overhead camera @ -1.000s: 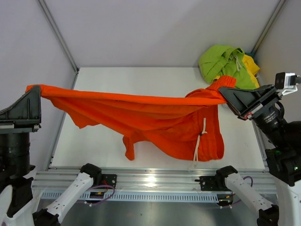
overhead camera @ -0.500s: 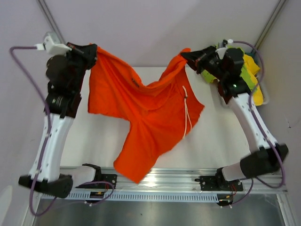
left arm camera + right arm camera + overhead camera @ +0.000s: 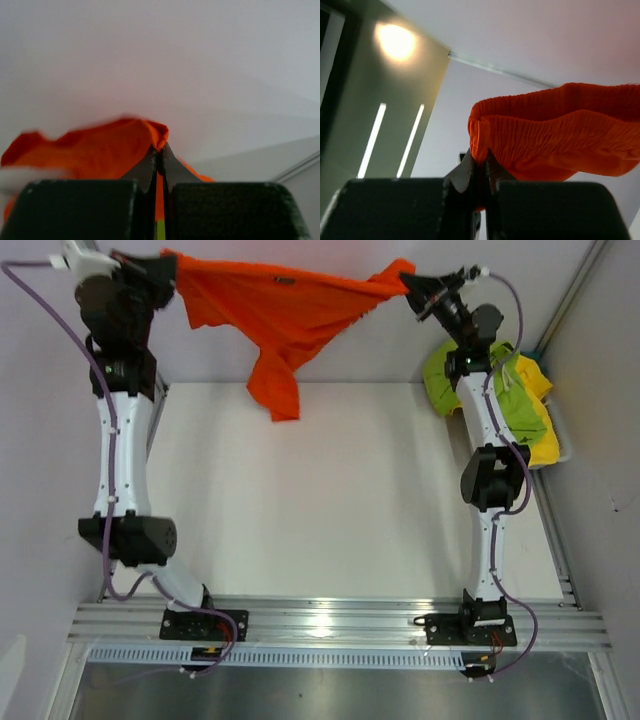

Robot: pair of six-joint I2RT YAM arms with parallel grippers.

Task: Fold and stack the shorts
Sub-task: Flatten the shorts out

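You're holding the orange shorts stretched high above the table's far edge. The left gripper is pinching a leg hem and the right gripper the waistband, the shorts' side running left-right.

Slim white links and bulky black joint housings make up the left arm and right arm. Purple cables trail along both. The left gripper and right gripper are matte black, jaws tapering thin.

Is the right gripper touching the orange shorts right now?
Touching. The right wrist view shows the right gripper pinched shut on the waistband of the orange shorts.
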